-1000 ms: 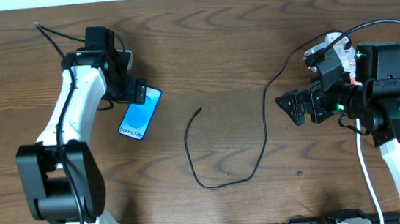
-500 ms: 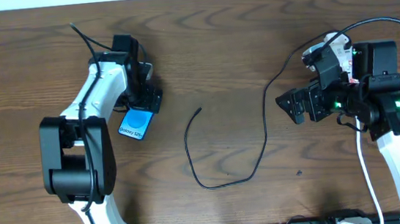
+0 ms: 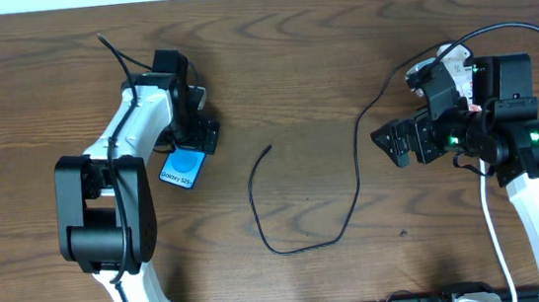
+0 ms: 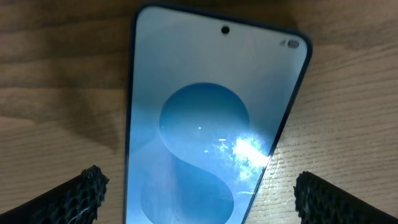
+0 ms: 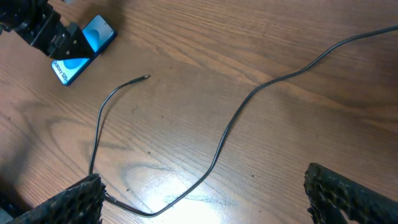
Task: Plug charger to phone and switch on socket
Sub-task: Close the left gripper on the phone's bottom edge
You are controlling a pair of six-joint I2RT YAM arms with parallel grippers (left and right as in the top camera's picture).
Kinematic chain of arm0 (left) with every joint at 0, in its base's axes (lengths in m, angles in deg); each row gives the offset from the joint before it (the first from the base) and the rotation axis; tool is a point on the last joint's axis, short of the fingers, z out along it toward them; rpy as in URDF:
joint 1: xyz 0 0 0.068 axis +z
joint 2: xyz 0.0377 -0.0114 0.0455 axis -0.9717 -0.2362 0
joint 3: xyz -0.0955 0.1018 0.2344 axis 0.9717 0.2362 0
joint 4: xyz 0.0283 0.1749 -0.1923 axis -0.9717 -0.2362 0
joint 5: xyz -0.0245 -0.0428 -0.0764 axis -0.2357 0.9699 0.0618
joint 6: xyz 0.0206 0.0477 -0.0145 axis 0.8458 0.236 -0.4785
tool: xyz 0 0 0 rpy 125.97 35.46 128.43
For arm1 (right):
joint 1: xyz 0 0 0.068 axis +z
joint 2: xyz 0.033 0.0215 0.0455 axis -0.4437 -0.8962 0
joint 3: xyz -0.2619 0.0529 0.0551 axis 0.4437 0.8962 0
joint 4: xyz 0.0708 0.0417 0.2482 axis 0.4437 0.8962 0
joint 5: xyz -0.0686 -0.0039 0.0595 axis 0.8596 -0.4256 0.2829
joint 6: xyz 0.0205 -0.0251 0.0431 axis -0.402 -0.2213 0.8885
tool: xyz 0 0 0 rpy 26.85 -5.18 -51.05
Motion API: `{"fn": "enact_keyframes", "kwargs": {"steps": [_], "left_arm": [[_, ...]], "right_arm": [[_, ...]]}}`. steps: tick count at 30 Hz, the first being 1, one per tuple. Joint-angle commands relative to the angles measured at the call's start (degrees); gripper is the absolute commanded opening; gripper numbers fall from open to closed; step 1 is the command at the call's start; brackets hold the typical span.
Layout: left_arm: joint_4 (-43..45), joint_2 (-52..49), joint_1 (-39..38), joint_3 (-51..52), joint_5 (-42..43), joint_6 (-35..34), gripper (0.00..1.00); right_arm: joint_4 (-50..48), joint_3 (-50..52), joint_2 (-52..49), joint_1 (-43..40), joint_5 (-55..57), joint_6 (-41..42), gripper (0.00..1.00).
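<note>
Left hand (image 3: 191, 131) spread wide, straddles slim blue-screen black-edged phone (image 3: 182, 167) flat on brown wooden tabletop (image 3: 290, 50), likely to steady it; right hand (image 3: 389, 145) spread, empty, faces long thin black charger cable (image 3: 356, 172) lying loose mid-tabletop

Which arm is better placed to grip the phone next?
Left: the left gripper hangs open over the phone, fingers flanking it in the wrist view. The right gripper, also open, sits far off beyond the charger.
</note>
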Motion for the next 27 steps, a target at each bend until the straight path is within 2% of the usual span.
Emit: {"fn": "enact_keyframes", "kwargs": {"steps": [1, 22, 27], "left_arm": [[0.11, -0.63, 0.24, 0.57, -0.72, 0.79, 0.98], [6.67, -0.66, 0.22, 6.32, 0.0, 0.76, 1.0], [8.24, -0.66, 0.22, 7.8, 0.87, 0.76, 0.95]], "right_arm": [[0.22, -1.14, -0.13, 0.04, 0.04, 0.63, 0.99], [0.24, -1.14, -0.13, 0.04, 0.04, 0.63, 0.99], [0.24, -1.14, -0.13, 0.04, 0.04, 0.63, 0.99]]}}
